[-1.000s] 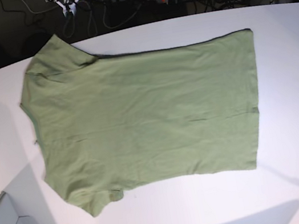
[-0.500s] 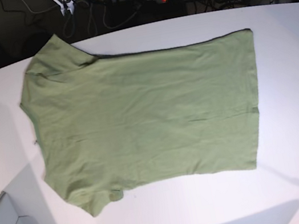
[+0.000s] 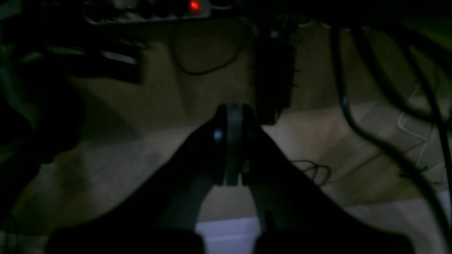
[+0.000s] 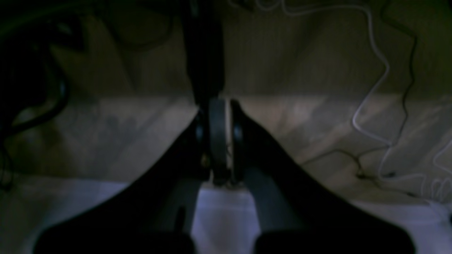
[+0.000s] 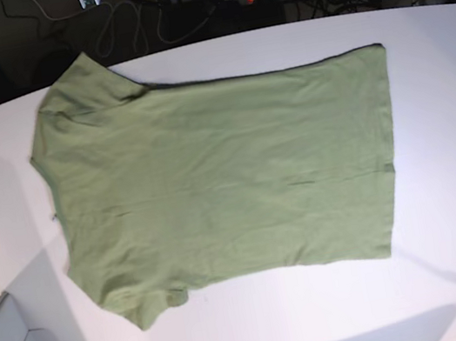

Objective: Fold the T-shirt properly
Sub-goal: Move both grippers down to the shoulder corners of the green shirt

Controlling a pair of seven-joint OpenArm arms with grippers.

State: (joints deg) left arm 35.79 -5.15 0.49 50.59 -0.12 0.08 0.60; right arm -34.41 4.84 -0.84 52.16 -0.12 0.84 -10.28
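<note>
T-shirt (image 5: 221, 180) flat, spread full on white bench (image 5: 436, 98), collar end toward base view's left, hem toward its right, sleeves at upper-left and lower-left corners. No fold made; cloth single layer, few light wrinkles. Whole task left: sleeves in, body folded over. Left tool (image 3: 229, 148) pads together, nothing between, off beyond bench's far edge over dark floor. Right tool (image 4: 219, 141) likewise closed and empty, just past far edge. Neither touches cloth.

Both grippers look matte black: the left gripper (image 3: 229, 148) and right gripper (image 4: 219, 141) each show broad fingers tapering to rounded tips.
</note>
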